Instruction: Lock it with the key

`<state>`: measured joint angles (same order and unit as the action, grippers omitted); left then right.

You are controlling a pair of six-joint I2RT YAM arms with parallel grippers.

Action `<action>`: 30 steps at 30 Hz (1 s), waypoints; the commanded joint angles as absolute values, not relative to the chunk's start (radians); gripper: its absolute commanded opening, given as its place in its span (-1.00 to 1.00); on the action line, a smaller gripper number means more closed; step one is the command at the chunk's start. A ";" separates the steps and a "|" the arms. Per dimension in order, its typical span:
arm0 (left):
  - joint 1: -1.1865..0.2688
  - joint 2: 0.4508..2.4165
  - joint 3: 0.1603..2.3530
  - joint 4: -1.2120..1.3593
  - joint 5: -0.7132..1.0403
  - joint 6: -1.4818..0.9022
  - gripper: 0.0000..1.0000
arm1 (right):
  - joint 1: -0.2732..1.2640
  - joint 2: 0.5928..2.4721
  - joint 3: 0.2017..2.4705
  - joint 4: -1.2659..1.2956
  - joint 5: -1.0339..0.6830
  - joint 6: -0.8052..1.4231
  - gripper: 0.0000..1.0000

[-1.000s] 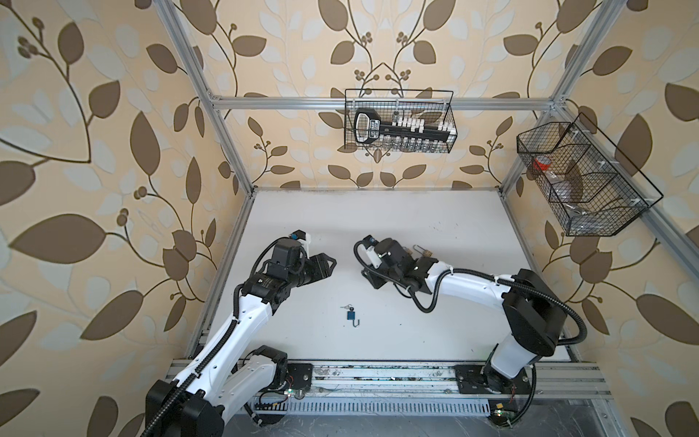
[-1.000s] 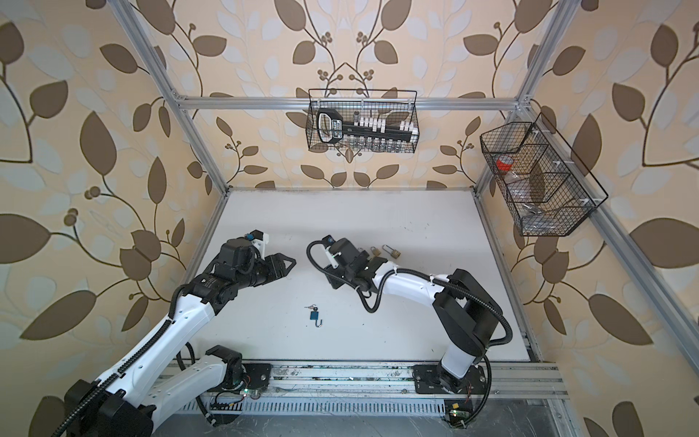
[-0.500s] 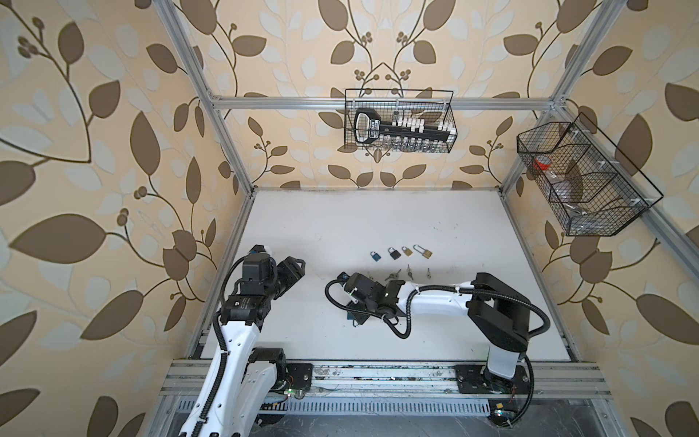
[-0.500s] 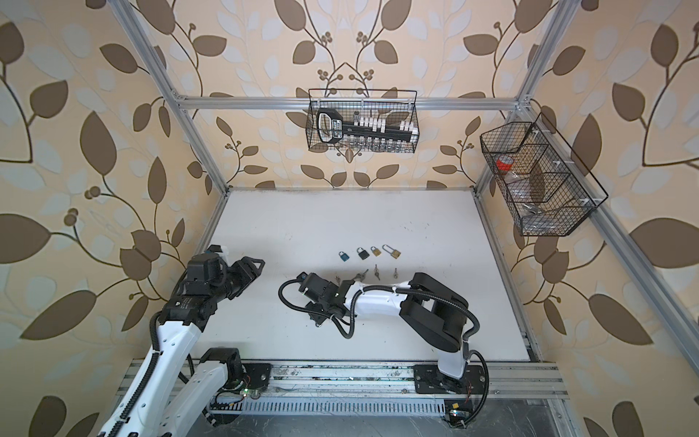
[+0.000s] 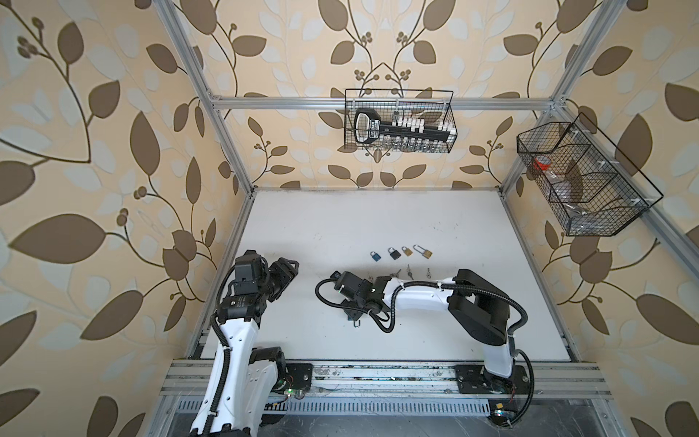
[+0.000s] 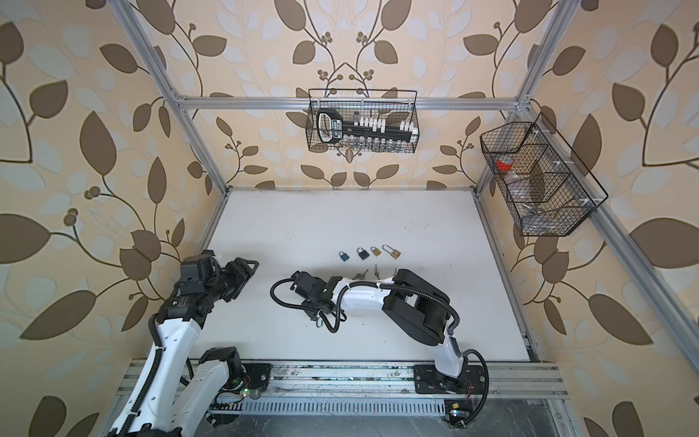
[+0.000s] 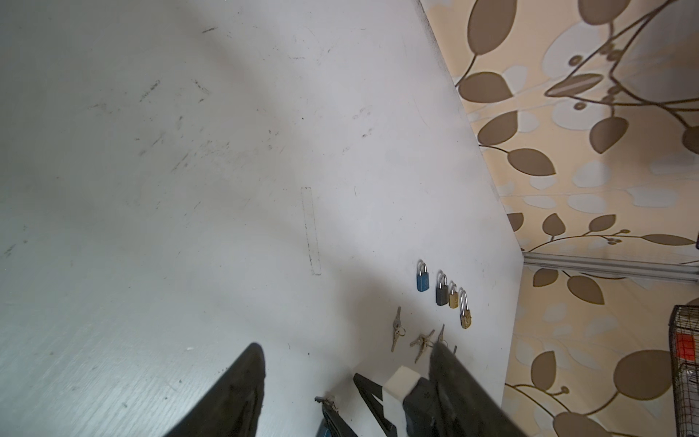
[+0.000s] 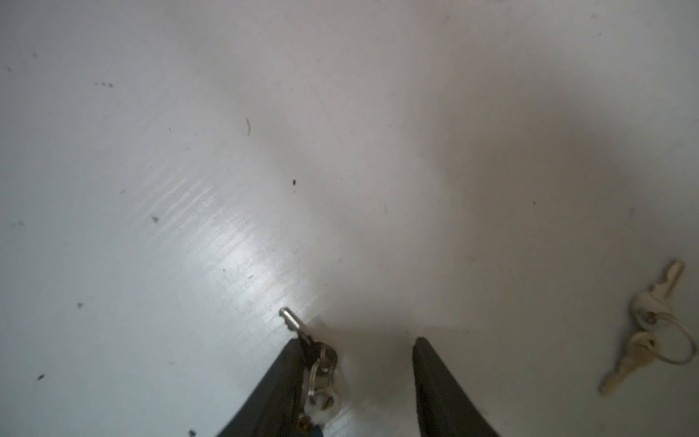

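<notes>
A small blue padlock (image 5: 356, 321) lies near the table's front middle, mostly hidden under my right gripper (image 5: 352, 309); only its shackle shows in both top views (image 6: 320, 324). In the right wrist view, its key (image 8: 293, 321) on a ring with a second key (image 8: 321, 401) lies against the inner face of one finger (image 8: 287, 363). The right gripper (image 8: 355, 340) is open, with bare table in the rest of the gap. My left gripper (image 5: 289, 266) hovers open and empty at the left, apart from the lock. From the left wrist view, it (image 7: 346, 350) looks across the table.
Several closed padlocks sit in a row mid-table: blue (image 5: 375, 256), dark (image 5: 395, 253), brass (image 5: 406, 251) and a long-shackled one (image 5: 423, 251). Loose key sets (image 5: 408, 270) lie just in front of them, one near my right fingers (image 8: 646, 325). Wire baskets hang on the back wall (image 5: 399, 121) and right wall (image 5: 582, 181).
My right arm swung from mid-table toward the front and came down over the blue padlock, uncovering the padlock row. My left arm pulled back to the left.
</notes>
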<state>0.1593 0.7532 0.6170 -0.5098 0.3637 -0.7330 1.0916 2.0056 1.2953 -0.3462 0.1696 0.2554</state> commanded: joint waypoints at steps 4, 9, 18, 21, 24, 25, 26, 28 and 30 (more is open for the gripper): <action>0.171 0.759 0.612 -0.481 0.394 -0.704 0.35 | 1.101 2.045 1.330 -0.404 0.215 0.236 -0.02; 0.170 0.793 0.618 -0.433 0.449 -0.660 0.35 | 1.099 2.027 1.315 -0.416 0.243 0.240 -0.01; 0.078 0.863 0.650 -0.377 0.450 -0.640 0.30 | 1.090 1.953 1.211 -0.415 0.255 0.289 -0.01; 0.019 0.881 0.655 -0.365 0.414 -0.646 0.30 | 1.091 1.927 1.169 -0.414 0.253 0.304 0.00; -0.040 0.899 0.660 -0.352 0.378 -0.655 0.29 | 1.091 1.899 1.124 -0.406 0.247 0.312 0.00; -0.055 0.905 0.661 -0.347 0.371 -0.658 0.29 | 1.091 1.890 1.112 -0.403 0.240 0.312 0.00; -0.070 0.909 0.664 -0.343 0.365 -0.659 0.29 | 1.092 1.879 1.099 -0.400 0.232 0.310 0.00; -0.094 0.918 0.667 -0.339 0.351 -0.661 0.29 | 1.094 1.857 1.071 -0.389 0.211 0.302 0.00; -0.114 0.923 0.670 -0.333 0.344 -0.662 0.29 | 1.095 1.832 1.043 -0.375 0.205 0.298 0.01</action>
